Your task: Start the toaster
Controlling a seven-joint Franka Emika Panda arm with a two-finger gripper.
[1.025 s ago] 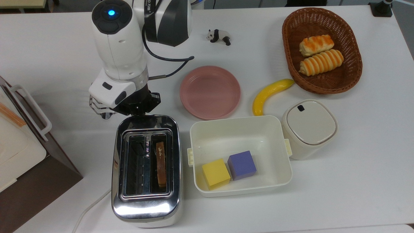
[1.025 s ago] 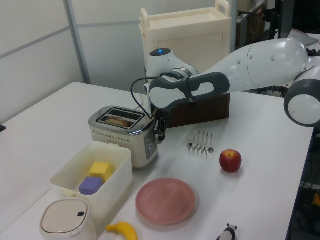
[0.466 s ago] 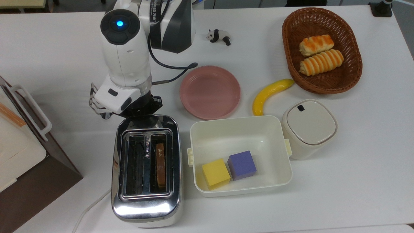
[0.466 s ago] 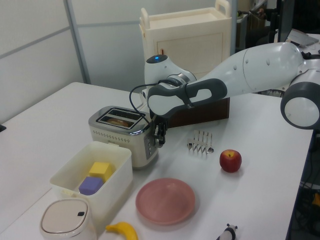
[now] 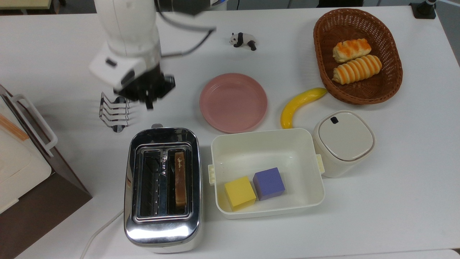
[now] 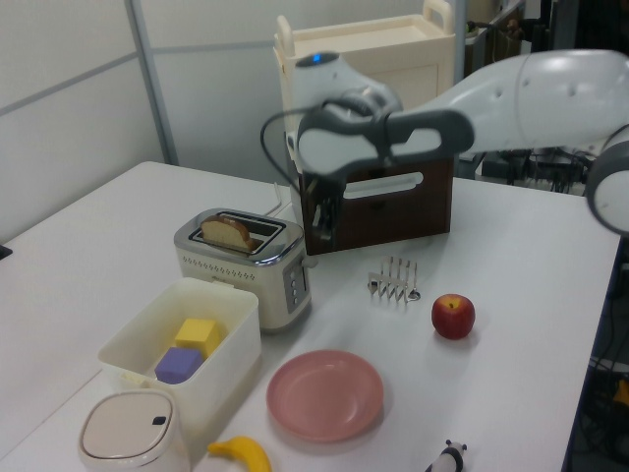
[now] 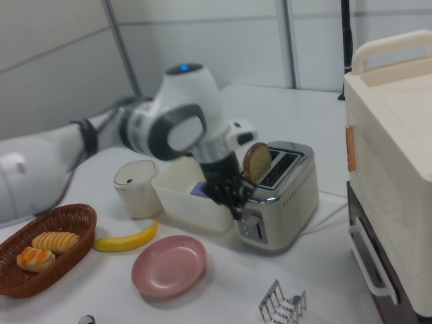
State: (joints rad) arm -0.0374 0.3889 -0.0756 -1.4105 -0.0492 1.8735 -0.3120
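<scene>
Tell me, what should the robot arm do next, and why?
Probably bring the gripper back down onto the lever tab at the toaster's end and press. The toast stands up out of its slot, and the gripper hangs above the table, apart from the tab.

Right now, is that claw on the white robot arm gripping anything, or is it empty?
Gripper: holding nothing, hanging above the table beyond the lever end of the shiny chrome two-slot toaster; it is closed.

Toaster (image 5: 162, 187) at the top view's near left on the bench (image 5: 395, 187), toast (image 5: 180, 178) in its right slot, box (image 5: 267, 142) just right of it holding two cubes (image 5: 240, 193), plate (image 5: 233, 102) beyond, rack (image 5: 114, 111) far-left of the toaster, hand (image 5: 149, 94) above between rack and plate.
</scene>
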